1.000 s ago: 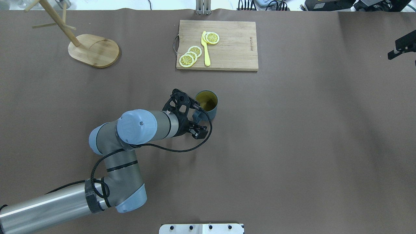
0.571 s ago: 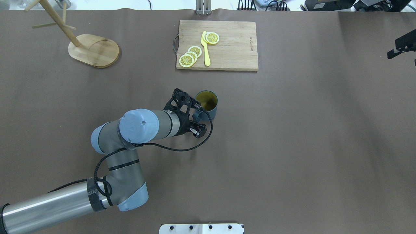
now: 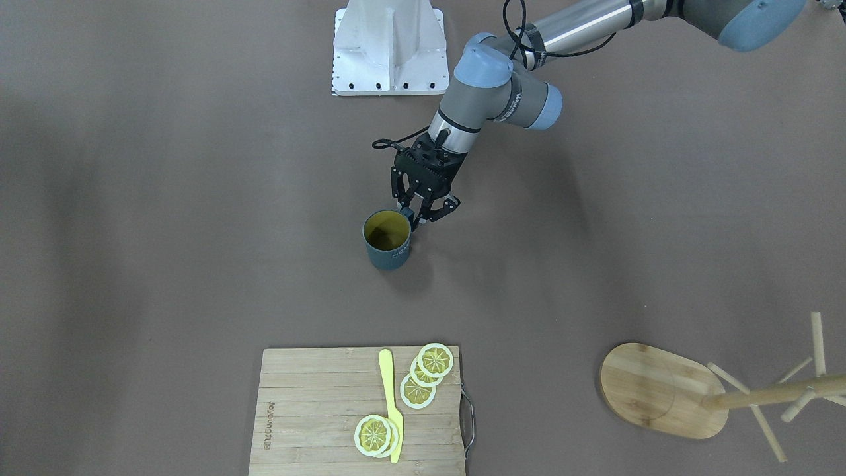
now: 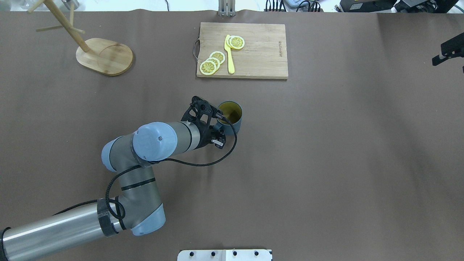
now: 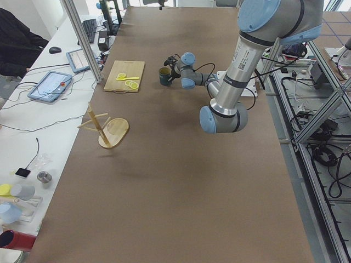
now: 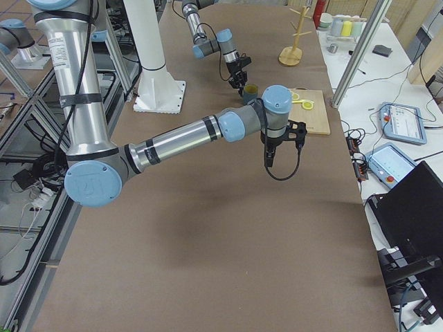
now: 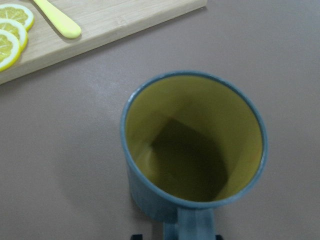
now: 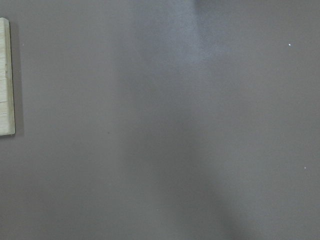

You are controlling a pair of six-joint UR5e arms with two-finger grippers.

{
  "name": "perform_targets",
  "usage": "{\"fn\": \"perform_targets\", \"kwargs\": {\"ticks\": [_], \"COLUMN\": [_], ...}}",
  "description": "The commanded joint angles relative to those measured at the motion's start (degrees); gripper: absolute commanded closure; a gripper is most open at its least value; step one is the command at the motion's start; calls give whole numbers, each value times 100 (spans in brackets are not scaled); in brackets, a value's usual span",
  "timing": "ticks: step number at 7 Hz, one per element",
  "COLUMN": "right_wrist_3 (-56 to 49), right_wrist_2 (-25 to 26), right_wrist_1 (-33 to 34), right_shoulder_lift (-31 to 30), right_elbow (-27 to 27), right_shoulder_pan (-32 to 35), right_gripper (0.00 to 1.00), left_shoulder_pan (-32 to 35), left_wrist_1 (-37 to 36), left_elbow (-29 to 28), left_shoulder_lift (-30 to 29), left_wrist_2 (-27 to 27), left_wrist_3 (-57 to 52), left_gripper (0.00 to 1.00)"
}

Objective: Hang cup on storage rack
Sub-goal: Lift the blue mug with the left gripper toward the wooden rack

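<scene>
Left gripper [image 3: 414, 218] narrowed around cup [image 3: 388, 243] handle, brown table [image 3: 165, 198], desks [image 5: 57, 118] alongside

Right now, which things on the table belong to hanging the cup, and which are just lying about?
In the job: cup, storage rack, left claw at the cup's handle.
Lying about: cutting board, lemon slices, yellow knife.

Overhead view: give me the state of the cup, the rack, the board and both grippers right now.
Cup: upright on the table, empty, not hung.
Rack: standing, pegs bare.
Left gripper: closing, straddling the cup's handle.
Right gripper: far from the cup; wide open.
Board: flat, holding lemon slices and a yellow knife.
</scene>
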State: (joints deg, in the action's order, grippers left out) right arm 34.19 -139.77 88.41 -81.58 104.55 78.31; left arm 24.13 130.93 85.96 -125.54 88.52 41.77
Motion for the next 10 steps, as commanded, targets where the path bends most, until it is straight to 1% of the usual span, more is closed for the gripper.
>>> {"fn": "perform_targets", "kwargs": {"ticks": [1,3,4,5,6,7,8,9,10], "right_wrist_3": [9,70,70,79,88,88,97,97,97], "right_wrist_2": [-33,-33,-33,-33,-16,19,55,81,134], "right_wrist_1": [9,53,201,246,273,282,351,387,396], "right_shoulder_lift": [1,1,10,89,98,176,195,238,282], "right_elbow": [30,153,249,303,381,391,461,470,479], "right_shoulder_pan": [9,9,9,105,105,105,105,97,97], "right_gripper": [0,0,0,0,0,0,0,0,0], "left_shoulder_pan": [30,231,485,870,1283,1687,1970,2095,2252], "left_wrist_1": [38,29,21,21,29,195,510,974,1622], "left_elbow": [148,551,727,859,887,878,826,565,257], "left_shoulder_lift": [3,-6,21,64,65,91,196,197,197], "left_wrist_2": [-10,24,329,767,1172,1376,1387,1344,1317], "left_wrist_3": [24,190,504,908,1834,2740,3575,4097,4798], "left_gripper": [100,100,100,100,100,100,100,100,100]}}
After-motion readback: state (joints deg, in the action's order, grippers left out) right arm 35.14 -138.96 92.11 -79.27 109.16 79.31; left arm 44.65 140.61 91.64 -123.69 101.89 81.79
